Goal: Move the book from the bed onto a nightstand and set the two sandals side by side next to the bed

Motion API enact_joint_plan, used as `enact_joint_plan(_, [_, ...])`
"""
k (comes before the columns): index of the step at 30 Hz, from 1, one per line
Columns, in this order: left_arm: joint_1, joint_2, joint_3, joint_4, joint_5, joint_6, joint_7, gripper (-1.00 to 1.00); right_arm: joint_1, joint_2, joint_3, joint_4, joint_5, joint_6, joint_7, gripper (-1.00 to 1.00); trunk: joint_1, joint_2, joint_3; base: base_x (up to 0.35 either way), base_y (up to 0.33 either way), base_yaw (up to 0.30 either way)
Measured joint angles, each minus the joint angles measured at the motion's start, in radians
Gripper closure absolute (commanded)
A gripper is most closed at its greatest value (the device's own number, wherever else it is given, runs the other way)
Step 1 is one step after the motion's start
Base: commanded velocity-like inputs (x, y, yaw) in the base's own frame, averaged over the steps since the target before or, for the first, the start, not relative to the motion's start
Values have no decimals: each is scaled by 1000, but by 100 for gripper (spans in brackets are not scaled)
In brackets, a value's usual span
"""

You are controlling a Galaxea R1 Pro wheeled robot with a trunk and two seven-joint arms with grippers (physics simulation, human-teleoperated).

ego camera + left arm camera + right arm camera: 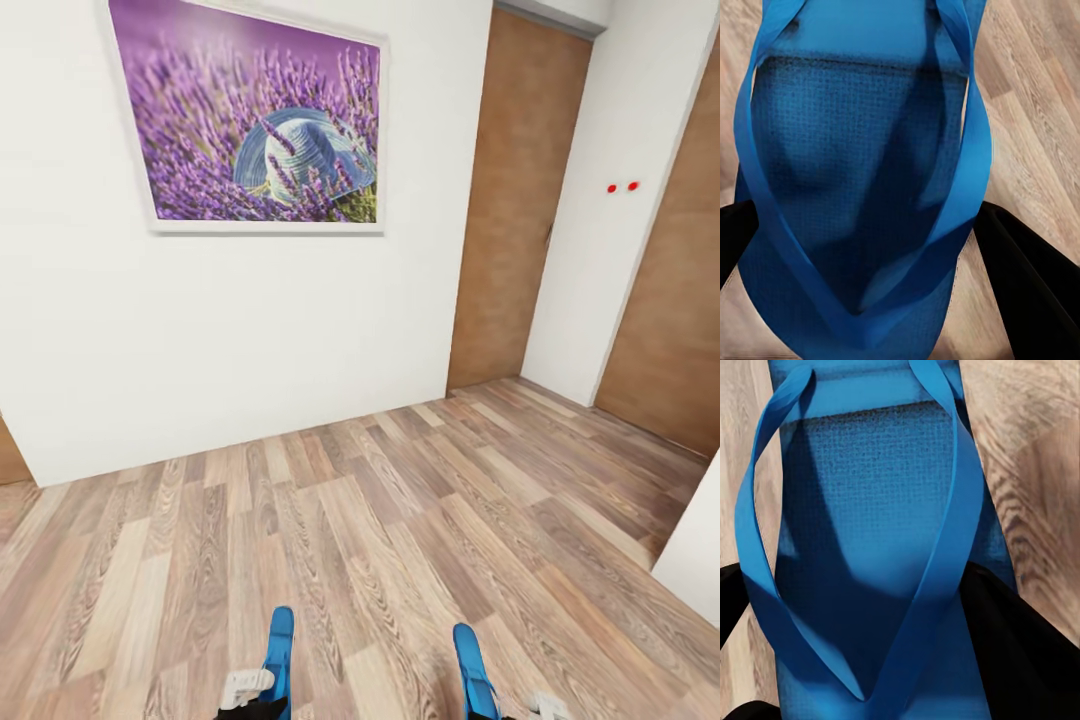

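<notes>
I face a white wall bearing a lavender picture, wooden doors right, over wood-plank floor.

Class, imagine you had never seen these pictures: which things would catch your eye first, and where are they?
A large framed lavender picture hangs on the white wall, upper left in the head view. Low in that view, two bright blue sandals stick out over the wood-plank floor, one in each claw.

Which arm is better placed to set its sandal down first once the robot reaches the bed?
Neither clearly. The left gripper holds one blue sandal, the right gripper the other sandal, both held low over the wood floor. The bed is not in sight, only a white wall.
</notes>
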State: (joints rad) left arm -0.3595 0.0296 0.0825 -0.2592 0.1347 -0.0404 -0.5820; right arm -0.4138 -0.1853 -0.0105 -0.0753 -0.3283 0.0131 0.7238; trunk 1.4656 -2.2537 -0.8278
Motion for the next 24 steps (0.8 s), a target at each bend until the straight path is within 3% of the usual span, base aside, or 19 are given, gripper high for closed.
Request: enact_joint_plan(24, [0,0,0,0,0,0,0,100,0,0,0,0,0,0,0,100,0,0,0,0,0,293])
